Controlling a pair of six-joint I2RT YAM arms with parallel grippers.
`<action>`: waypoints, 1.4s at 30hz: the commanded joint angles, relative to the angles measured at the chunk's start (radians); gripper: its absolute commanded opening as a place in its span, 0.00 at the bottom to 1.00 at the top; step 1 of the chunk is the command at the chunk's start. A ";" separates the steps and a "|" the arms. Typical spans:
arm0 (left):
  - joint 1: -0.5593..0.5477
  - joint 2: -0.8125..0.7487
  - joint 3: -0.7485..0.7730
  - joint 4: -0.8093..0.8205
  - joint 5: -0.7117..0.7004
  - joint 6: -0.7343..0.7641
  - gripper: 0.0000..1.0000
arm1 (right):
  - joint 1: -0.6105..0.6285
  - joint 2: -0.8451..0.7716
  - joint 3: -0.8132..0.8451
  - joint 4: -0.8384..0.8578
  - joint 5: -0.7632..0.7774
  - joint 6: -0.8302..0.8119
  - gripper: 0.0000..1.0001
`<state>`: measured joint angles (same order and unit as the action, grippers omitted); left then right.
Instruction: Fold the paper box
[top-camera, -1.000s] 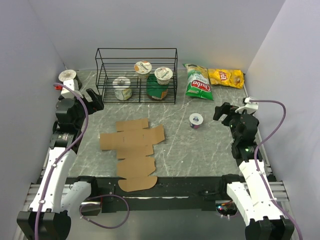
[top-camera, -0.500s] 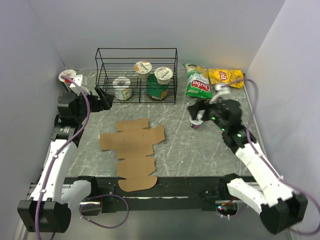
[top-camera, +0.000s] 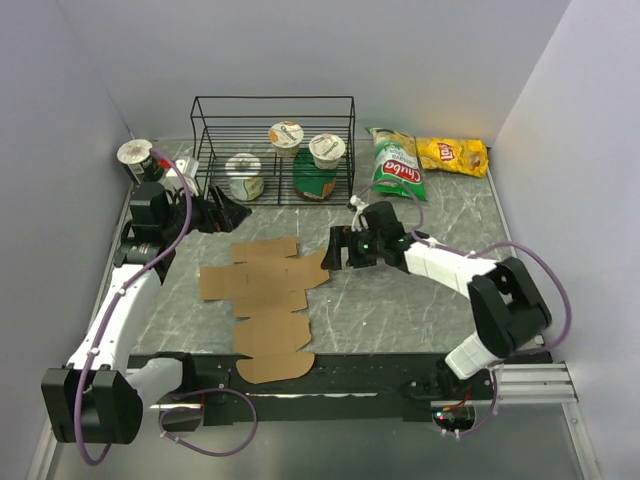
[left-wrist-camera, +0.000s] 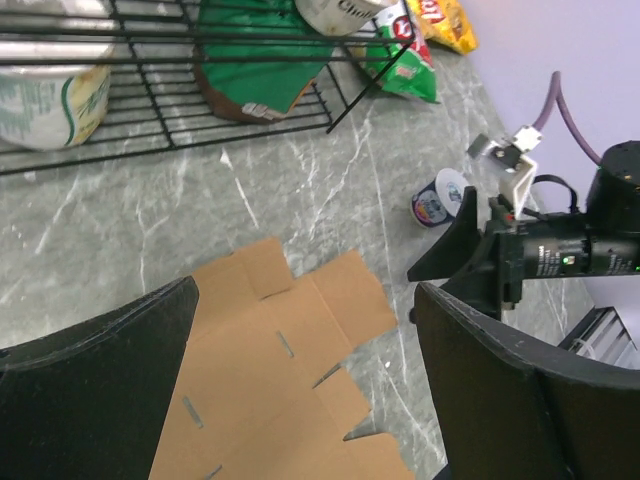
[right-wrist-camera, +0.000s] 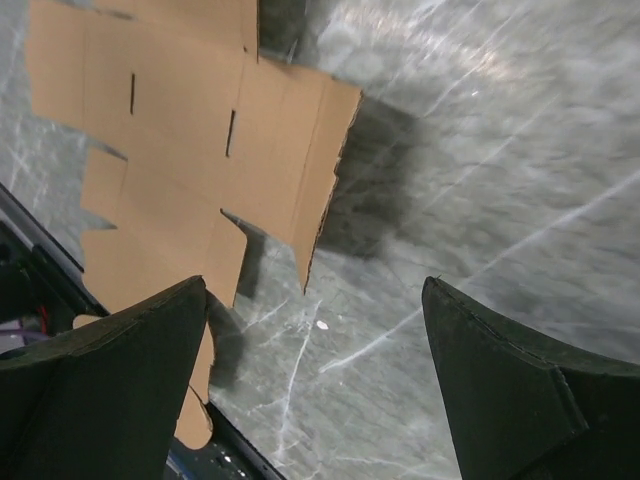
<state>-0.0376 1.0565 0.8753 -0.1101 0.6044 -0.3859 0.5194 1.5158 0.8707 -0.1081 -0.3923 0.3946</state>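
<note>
Over to the paper box (top-camera: 268, 300): lying flat and unfolded on the grey table (top-camera: 420, 310), a brown cross-shaped sheet left of centre, rounded end flap poking over the near edge. Hanging just beyond its far left corner, the left gripper (top-camera: 236, 214), spread wide, gripping nothing. Stretched in from the other side, the right gripper (top-camera: 336, 251), also gaping, poised at the sheet's right flap, nothing between the fingers. That flap's edge lifted slightly, throwing a shadow. Behind the right arm, a small cup (left-wrist-camera: 437, 198). Further back, a wire rack (top-camera: 273, 150) holding cups, then a green snack bag (top-camera: 397, 165) and a yellow snack bag (top-camera: 452, 155).
</note>
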 joint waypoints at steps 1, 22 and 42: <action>0.007 0.008 0.004 -0.002 -0.037 -0.015 0.96 | 0.017 0.069 0.079 0.082 -0.045 0.032 0.94; 0.067 0.088 -0.038 0.019 0.098 -0.060 0.96 | 0.045 0.245 0.162 0.090 -0.060 -0.040 0.01; 0.077 0.026 -0.096 0.201 0.209 -0.090 0.96 | -0.160 -0.295 -0.068 0.117 -0.158 -0.121 0.00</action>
<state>0.0425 1.0958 0.7952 0.0109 0.8112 -0.4587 0.3779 1.3079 0.8249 -0.0010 -0.5011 0.3134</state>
